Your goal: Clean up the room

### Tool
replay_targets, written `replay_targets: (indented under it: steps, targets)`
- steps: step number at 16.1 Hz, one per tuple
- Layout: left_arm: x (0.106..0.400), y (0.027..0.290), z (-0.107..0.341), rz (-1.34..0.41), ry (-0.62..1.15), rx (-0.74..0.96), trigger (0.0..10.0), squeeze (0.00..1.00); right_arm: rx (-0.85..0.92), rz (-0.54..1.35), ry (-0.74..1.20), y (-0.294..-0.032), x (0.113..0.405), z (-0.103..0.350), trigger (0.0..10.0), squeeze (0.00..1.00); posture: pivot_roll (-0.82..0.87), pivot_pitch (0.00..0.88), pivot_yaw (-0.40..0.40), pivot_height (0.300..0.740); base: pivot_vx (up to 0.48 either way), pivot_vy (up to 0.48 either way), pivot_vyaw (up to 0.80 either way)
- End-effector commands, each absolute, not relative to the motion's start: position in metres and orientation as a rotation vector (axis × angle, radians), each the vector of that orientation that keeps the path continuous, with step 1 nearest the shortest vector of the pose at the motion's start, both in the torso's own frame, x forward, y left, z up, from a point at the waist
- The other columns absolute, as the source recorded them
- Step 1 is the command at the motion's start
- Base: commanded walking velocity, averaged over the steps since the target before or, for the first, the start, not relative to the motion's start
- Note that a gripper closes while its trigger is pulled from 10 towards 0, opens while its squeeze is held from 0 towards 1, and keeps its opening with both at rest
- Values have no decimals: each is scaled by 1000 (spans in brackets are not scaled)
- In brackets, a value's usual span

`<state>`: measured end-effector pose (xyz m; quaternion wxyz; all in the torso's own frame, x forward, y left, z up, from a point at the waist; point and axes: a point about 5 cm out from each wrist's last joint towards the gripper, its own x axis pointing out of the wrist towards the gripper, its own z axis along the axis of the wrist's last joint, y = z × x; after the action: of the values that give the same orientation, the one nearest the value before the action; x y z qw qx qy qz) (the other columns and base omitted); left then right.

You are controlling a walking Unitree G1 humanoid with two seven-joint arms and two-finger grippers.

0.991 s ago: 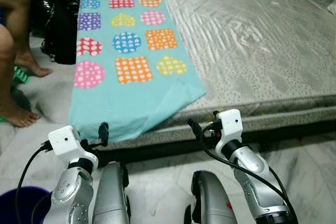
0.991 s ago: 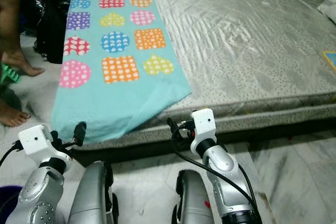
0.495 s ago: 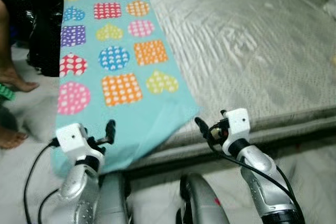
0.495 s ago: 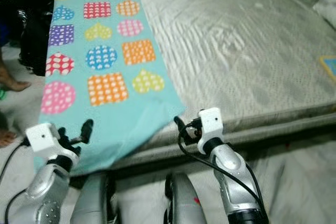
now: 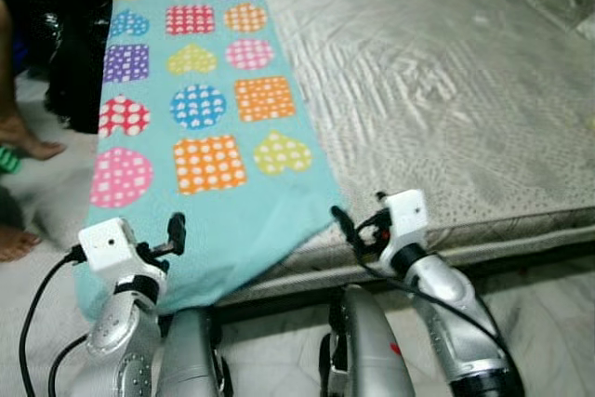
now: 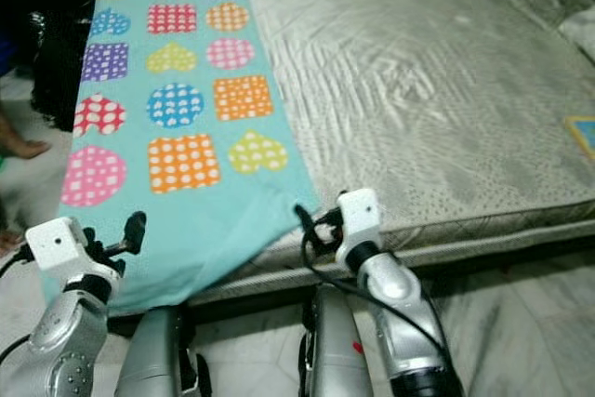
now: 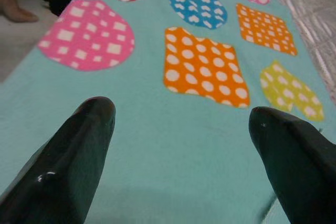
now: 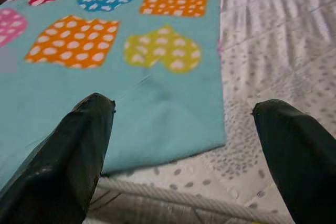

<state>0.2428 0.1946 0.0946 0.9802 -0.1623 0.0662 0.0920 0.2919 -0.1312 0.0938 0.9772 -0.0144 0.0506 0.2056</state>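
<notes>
We hold both claws wide open and empty at the near edge of the mattress (image 5: 446, 90), left claw (image 7: 181, 124) over the teal blanket (image 5: 209, 118), right claw (image 8: 184, 124) over its near corner. Pinch both near corners evenly before lifting.

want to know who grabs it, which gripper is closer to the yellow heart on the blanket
Right. The right gripper sits at the blanket corner just below the yellow heart; the left gripper is farther away, near the blanket's left edge.
</notes>
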Motion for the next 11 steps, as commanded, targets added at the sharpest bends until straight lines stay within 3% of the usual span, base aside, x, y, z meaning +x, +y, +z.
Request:
replay_targets:
  steps: [1,6,11]
  targets:
    - [241,195,91,189,152,-327,10000,0,-38,402,103,-135,292,94,10000,0,-69,220,-45,585,0,0,0]
    - [241,197,88,211,173,-326,10000,0,-13,409,103,-134,292,94,10000,0,-70,225,-44,585,0,0,0]
    - [241,197,88,214,176,-329,10000,0,-7,431,102,-132,290,93,10000,0,-70,228,-44,535,0,0,0]
